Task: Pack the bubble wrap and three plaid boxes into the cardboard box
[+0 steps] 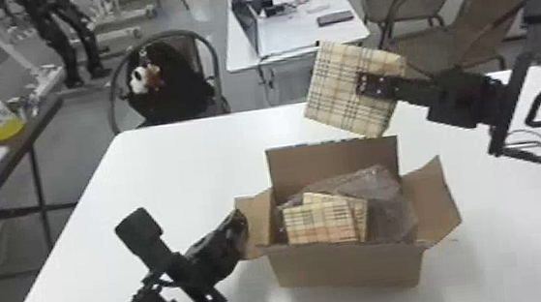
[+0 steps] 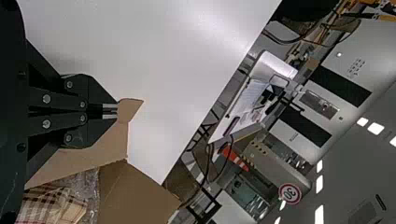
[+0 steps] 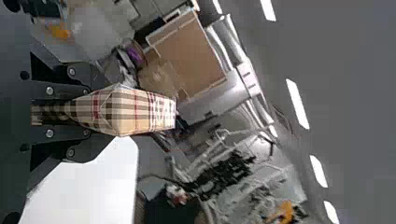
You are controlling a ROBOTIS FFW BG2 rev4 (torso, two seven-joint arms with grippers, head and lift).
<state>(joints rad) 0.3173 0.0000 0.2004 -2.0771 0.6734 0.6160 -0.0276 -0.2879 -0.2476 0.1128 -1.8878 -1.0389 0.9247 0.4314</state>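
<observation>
The right tool (image 1: 364, 83) has its fingers closed across a plaid box (image 1: 342, 84), raised and tilted above the desk's (image 1: 179, 173) far edge. This piece is flat and cream-beige, crossed by black bands and fine red lines, with creased, folded faces at its end. The open cardboard box (image 1: 346, 268) sits on the desk, well in from the left edge. Inside, two matching plaid boxes (image 1: 319, 223) overlap, with clear, crinkled bubble wrap (image 1: 384, 198) behind and beside them. The left tool (image 1: 239, 217), fingers nearly together, is at the left flap (image 1: 260, 222); whether it pinches the cardboard I cannot tell.
</observation>
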